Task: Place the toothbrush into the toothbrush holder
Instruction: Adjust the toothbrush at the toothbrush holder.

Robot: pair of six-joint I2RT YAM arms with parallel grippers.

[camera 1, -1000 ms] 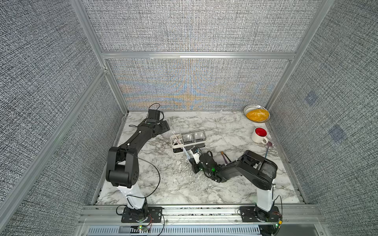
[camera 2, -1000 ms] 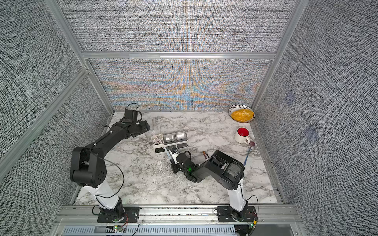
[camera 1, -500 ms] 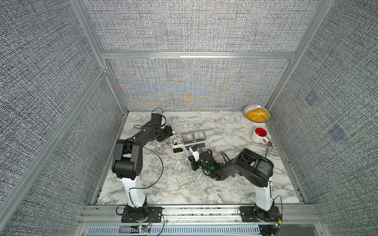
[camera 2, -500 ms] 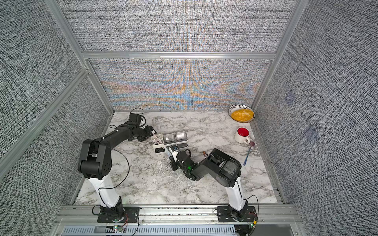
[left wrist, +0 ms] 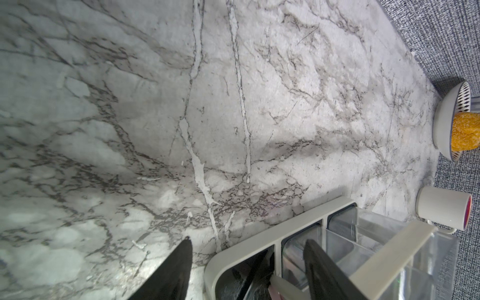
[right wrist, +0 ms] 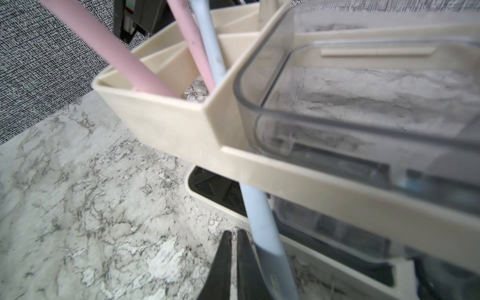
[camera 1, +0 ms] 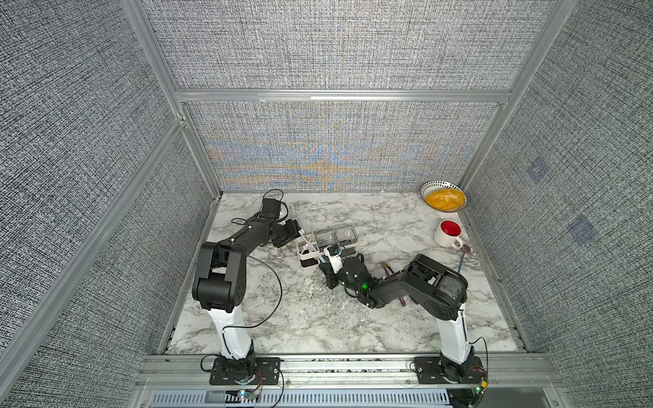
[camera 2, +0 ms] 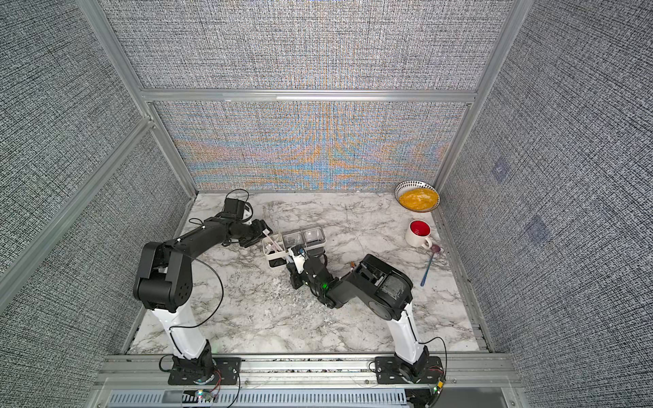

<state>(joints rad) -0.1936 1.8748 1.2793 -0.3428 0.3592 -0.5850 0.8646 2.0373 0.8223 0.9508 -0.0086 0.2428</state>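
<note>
The toothbrush (right wrist: 259,223), in the toothbrush holder (right wrist: 181,124), touches the closed right claw (right wrist: 233,233); left claw (left wrist: 246,241) gapes wide.

A white marble tabletop (camera 1: 388,219) veined in grey forms the floor of the cell. Grey woven fabric panels close it in. The back wall (camera 1: 328,152) at 12 o'clock shimmers with blue and orange moiré. A side wall (camera 1: 70,141) stands at 9 o'clock, and the opposite side wall (camera 1: 583,123) at 3 o'clock carries two small darker square patches (camera 1: 537,169). Aluminium frame bars (camera 1: 339,96) edge the panels. At 6 o'clock an aluminium rail (camera 1: 353,365) runs along the table's front, with a slotted grille (camera 1: 353,401) below it. The light is bright and even, casting soft shadows.
</note>
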